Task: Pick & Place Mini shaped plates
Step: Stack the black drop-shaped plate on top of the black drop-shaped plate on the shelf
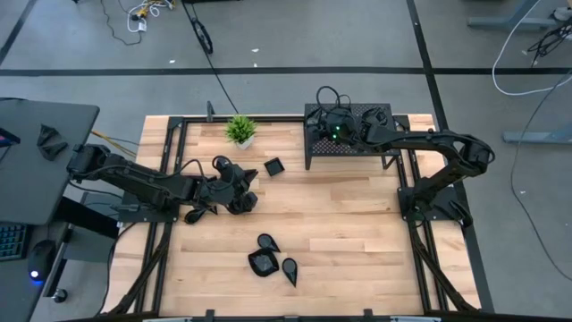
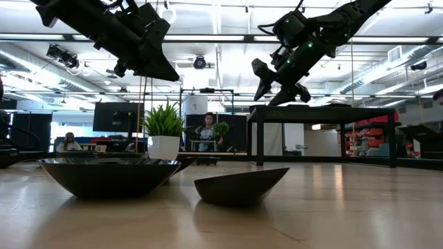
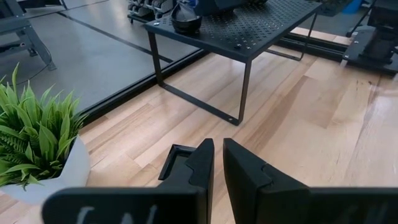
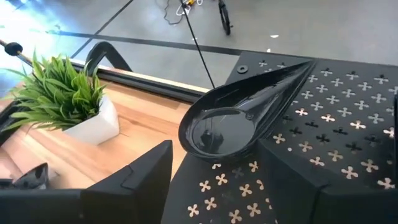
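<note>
Catalogue of items, ordered outward from the table's near edge, all positions taken from the perforated rack at the far side.

1. Cluster of three mini shaped plates: two teardrops and one rounded square, lying close together well short of the rack, toward the near edge. In the low view they filled the foreground as a wide bowl and a shallower dish. Judged to be either waiting for pickup or already sorted; the views did not settle which.

2. Left gripper: parked over the tabletop, well to the rack's left and nearer than it. Its fingers stood almost together with only a thin slit between them and nothing in it. Judged to be waiting.

3. Square plate: lying on the wood just left of the rack's near-left leg. In the left wrist view only a corner showed behind the fingers.

4. Potted plant: left of the rack, at the table's far edge; not part of the job.

5. Right gripper: above the rack's top, jaws spread fairly wide, straddling nothing.

6. Teardrop plate: resting on the rack's perforated surface near its left edge, just ahead of the right gripper, free of both fingers. Whether it was being approached or had been set down could not be told.

7. Dark rounded object on the rack's far corner: probably another plate, too indistinct to confirm.
</note>
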You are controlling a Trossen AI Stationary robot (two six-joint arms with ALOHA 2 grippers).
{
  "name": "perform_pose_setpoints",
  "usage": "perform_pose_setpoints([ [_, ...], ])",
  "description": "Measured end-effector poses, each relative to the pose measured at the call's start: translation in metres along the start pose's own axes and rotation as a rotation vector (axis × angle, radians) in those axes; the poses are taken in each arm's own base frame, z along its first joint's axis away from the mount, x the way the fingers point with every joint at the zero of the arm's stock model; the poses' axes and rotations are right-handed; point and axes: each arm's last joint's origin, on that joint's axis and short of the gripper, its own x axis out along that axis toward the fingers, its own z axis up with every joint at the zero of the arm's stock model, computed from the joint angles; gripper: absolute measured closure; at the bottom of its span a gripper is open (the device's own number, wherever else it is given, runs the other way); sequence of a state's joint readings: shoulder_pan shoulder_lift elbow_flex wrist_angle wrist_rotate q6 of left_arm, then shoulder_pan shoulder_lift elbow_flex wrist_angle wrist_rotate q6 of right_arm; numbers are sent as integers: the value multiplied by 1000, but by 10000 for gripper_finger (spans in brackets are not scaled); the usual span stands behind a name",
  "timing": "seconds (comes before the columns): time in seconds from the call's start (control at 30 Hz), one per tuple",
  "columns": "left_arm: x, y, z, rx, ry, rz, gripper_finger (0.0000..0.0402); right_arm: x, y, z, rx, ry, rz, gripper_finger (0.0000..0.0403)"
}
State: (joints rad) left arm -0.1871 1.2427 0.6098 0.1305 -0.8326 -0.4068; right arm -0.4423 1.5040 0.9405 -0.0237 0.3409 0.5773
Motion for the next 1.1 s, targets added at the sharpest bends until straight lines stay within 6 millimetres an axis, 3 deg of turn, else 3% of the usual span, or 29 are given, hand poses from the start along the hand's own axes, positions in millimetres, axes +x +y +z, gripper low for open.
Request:
perform_pose_setpoints([
  [0.33, 0, 0, 0, 0, 0, 0, 363, -23, 0, 10, -52, -1, 35, 199],
  [0.57, 0, 0, 0, -1, -1, 1, 363, -25, 15, 16, -72, 14, 274, 251],
  [0.77, 2, 1, 3, -14, -16, 3, 363, -14, 36, 35, -184, 79, 237, 330],
  [0.93, 4, 3, 4, -26, -23, 13, 363, 9, 52, 51, -342, 159, 192, 393],
  [1.1, 6, 5, 5, -30, -23, 23, 363, 35, 60, 58, -437, 264, 138, 389],
])
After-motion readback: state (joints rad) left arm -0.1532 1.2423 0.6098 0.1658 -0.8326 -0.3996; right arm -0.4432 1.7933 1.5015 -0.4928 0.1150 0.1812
